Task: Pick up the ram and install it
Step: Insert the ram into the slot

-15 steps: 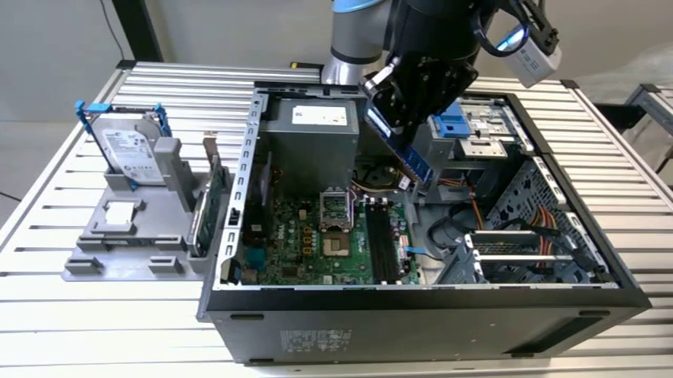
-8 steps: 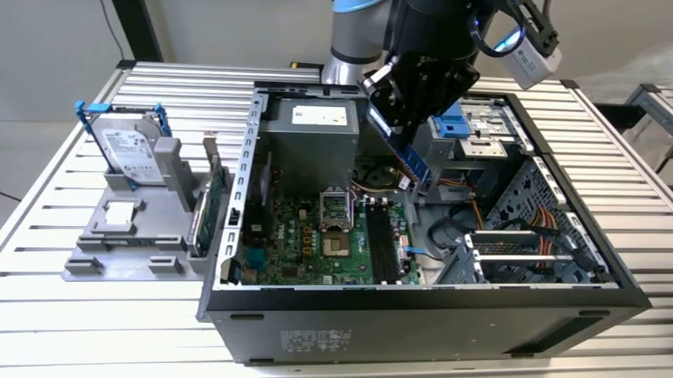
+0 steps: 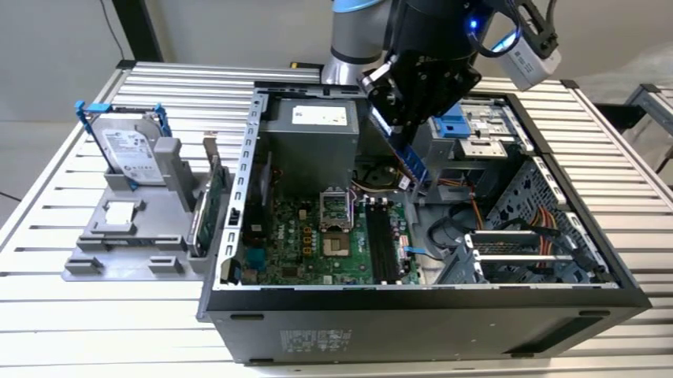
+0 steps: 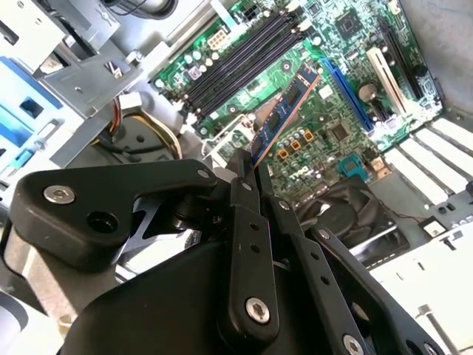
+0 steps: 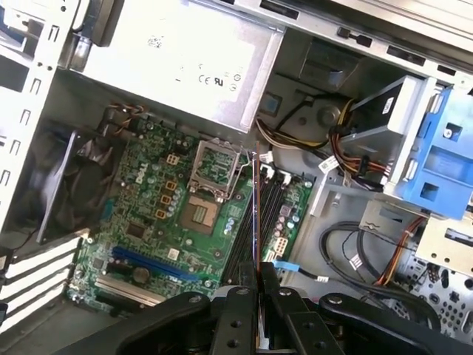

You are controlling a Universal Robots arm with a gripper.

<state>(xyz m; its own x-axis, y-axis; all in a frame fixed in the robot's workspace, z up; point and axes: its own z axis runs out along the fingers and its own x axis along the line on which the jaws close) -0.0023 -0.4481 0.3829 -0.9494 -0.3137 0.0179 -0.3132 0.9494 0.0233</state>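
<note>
You saw a worktable [image 3: 63, 323] of pale slatted aluminium profiles spanning the exterior view. Behind it stood a plain light wall [image 3: 53, 31] with a dark upright post [image 3: 145, 30]. At the exterior view's right, a second slatted surface [image 3: 654, 98] sat over grey floor [image 3: 620, 47].

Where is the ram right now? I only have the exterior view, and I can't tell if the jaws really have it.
Observer: They do. In the second wrist view the gripper has its jaws shut on one end of the ram.
Operator: Is it lined up with the slots?
Observer: In the first wrist view the ram shows edge-on, running roughly parallel to the black slots.
Operator: Are the slots free?
Observer: In the second wrist view they all look empty.
</note>
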